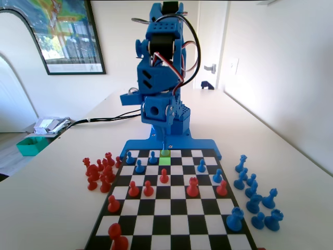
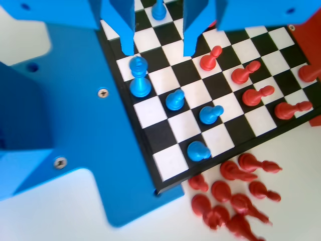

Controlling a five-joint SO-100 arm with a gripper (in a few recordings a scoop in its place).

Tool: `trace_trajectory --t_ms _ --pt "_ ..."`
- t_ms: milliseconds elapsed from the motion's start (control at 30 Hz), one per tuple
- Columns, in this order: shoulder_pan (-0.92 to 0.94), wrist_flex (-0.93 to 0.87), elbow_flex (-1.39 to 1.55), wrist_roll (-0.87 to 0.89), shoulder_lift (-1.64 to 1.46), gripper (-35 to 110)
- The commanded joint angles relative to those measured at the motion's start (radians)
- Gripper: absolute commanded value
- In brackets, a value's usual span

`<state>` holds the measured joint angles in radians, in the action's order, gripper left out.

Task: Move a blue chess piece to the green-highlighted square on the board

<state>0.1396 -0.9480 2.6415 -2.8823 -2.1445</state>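
On the white table point(image 1: 47, 198) lies the board point(image 1: 171, 216); white walls stand behind. Far along it, the blue chess piece point(image 2: 139, 76) stands upright, tip up, on a far-row square near the green-highlighted square point(image 1: 165, 161). Above, the gripper point(image 2: 158, 47) hangs with jaws spread, empty.

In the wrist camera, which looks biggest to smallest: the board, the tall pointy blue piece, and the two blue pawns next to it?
1. The board.
2. The tall blue piece.
3. The blue pawn and the neighbour pawn: they look alike, so a tie.
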Motion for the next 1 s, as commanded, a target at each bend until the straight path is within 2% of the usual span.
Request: trace_trajectory --t_ms 0,633,967 --pt "0.008 0.018 0.015 -0.005 -0.009 14" --pt "-0.006 0.130 0.121 0.000 -0.005 14" --pt "0.003 0.275 0.212 -0.021 0.026 13"
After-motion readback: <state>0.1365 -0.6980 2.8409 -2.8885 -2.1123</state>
